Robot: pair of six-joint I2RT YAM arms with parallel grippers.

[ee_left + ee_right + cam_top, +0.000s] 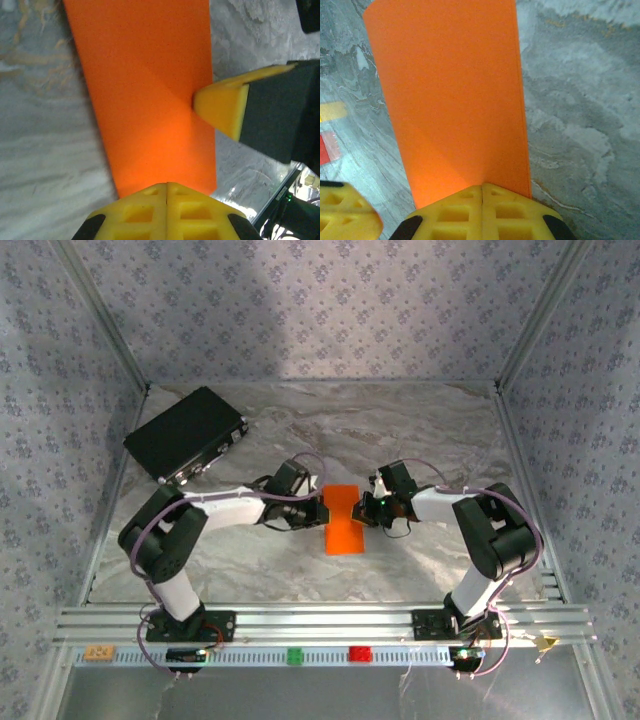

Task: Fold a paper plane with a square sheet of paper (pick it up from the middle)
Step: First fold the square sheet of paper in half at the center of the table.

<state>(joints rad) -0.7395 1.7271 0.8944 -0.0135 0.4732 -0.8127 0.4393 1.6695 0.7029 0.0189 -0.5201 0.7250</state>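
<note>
Both claws pinning the folded orange sheet at the centre of the top view.

My left claw (166,186) and right claw (482,189) are both fully closed with nothing between the jaws. Their tips bear down on opposite long edges of the square sheet of paper (345,535), which lies as a narrow rectangle on the marbled table (420,430). I judge I'm flattening the centre fold. Next come the nose corners, which means opening one claw while the other pins the sheet.

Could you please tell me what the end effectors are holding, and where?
The orange paper: the left end effector pins its left edge, the right end effector its right edge.
</note>
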